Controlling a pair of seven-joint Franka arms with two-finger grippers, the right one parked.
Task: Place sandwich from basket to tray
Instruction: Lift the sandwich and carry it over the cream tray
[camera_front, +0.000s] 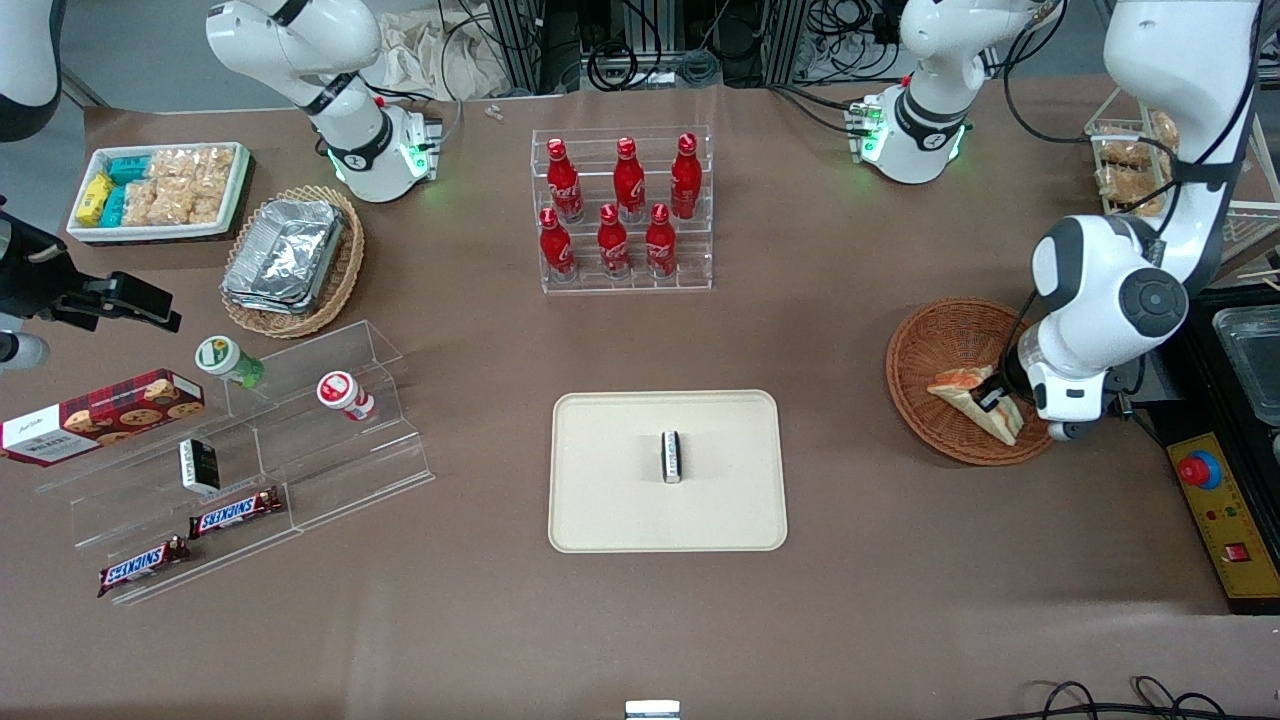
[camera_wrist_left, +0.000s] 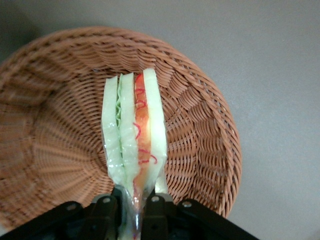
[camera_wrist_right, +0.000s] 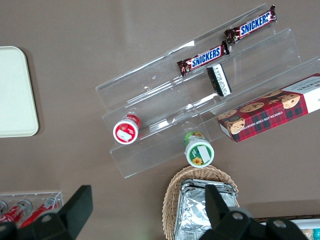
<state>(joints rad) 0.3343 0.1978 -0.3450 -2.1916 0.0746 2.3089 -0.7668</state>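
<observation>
Cream-beige tray (camera_front: 600, 520) is waiting while the sandwich (camera_wrist_left: 134, 131) is sitting in the wicker basket (camera_front: 935, 352).
Soft, light and squashable, it is being pinched across its bread faces near one end by the tool (camera_wrist_left: 134, 207); a gentle squeeze should keep the layers together.

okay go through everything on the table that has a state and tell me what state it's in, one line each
claw: down in the basket, shut on the sandwich's tip
sandwich: gripped, over the basket
basket: upright, only the sandwich in it
tray: flat, one small dark packet on it, no sandwich yet
cola bottles: six, upright in the clear rack
cookie box: closed, lying on the clear stand
foil trays: stacked in the paler basket
</observation>
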